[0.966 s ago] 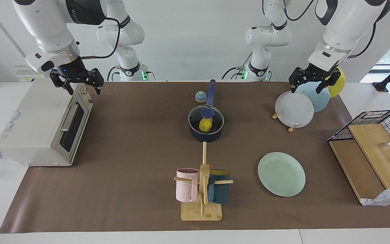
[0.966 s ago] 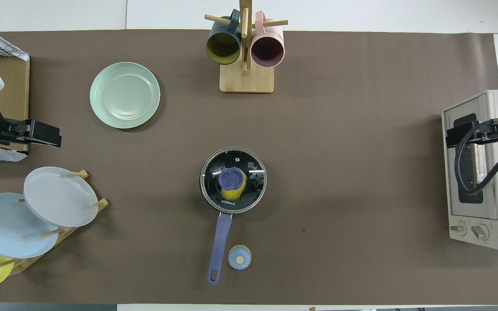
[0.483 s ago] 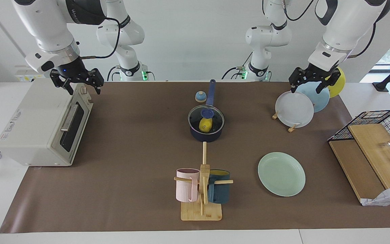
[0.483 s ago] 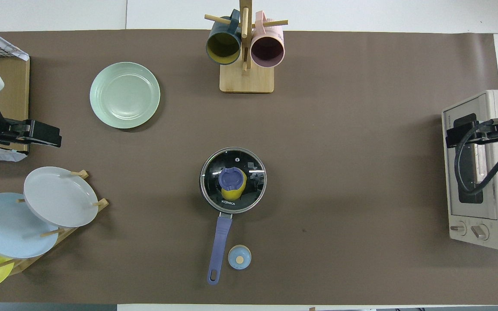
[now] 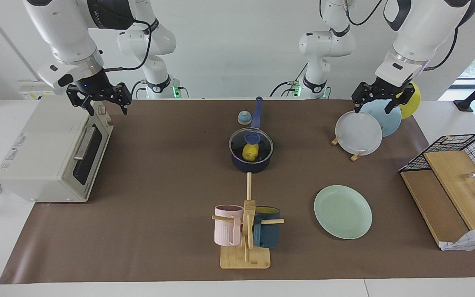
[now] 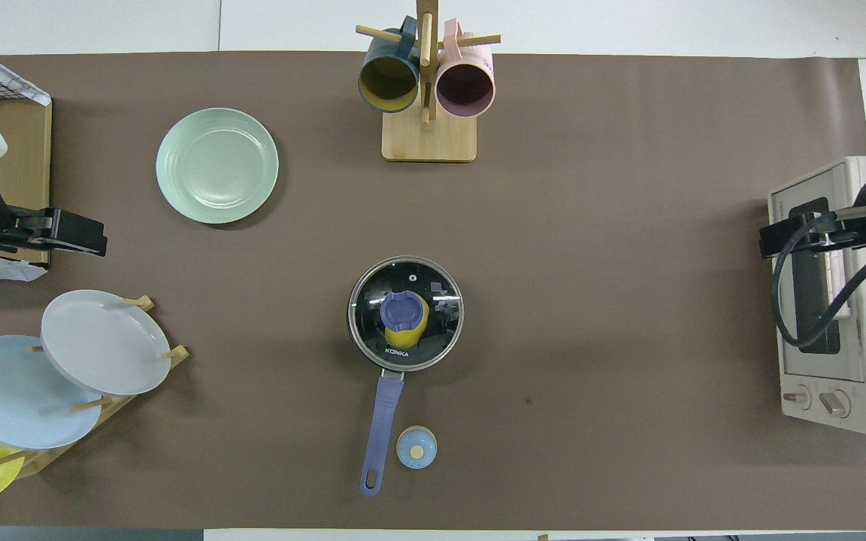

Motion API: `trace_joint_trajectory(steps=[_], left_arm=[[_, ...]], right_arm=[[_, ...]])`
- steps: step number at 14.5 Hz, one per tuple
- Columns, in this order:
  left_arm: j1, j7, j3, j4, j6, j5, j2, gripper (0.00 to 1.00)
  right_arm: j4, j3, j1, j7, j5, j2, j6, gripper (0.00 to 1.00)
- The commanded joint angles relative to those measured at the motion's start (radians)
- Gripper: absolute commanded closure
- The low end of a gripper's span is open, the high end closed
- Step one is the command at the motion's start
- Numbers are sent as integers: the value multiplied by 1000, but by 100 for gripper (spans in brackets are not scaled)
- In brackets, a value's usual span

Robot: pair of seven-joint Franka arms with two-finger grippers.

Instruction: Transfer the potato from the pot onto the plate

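Facing view, left gripper (image 5: 379, 103) fingers spread, right gripper (image 5: 104, 105) fingers spread, both empty.

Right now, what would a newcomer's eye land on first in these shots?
Probably the bright yellow potato showing through the glass lid of the pot at mid-table, handle toward the robots. Next, the plate, bare, farther from the robots and toward the left arm's end. Both hands are open and up: the left hand over the rack of plates, the right hand over the toaster oven.
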Motion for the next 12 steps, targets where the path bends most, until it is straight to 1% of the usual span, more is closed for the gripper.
trace_joint_trajectory(steps=[1,2,4,5,7,8,9,11,12], left_arm=[[10,6,-5,-16,3,11,-16,0],[10,6,-5,-14,3,11,-16,0],[10,6,-5,-16,3,11,-16,0],[10,6,-5,-16,3,11,-16,0],[10,6,-5,-14,3,11,-16,0],[10,6,-5,-14,3,11,-16,0],[10,6,-5,-16,3,11,-16,0],[10,6,-5,-16,3,11,-16,0],[10,6,-5,-16,3,11,-16,0]], right_arm=[[-11,3,-9,-21,20,-14,13,0],[-9,5,-10,-26,25,-13,19,0],[-11,8,-9,-19,75,-8,60,0],[-9,29,-7,-12,75,-5,61,0],[3,101,-7,74,71,10,62,0],[30,157,7,161,69,33,58,0],[67,178,31,257,71,79,55,0],[167,179,149,423,60,181,56,0],[199,178,204,483,51,222,68,0]])
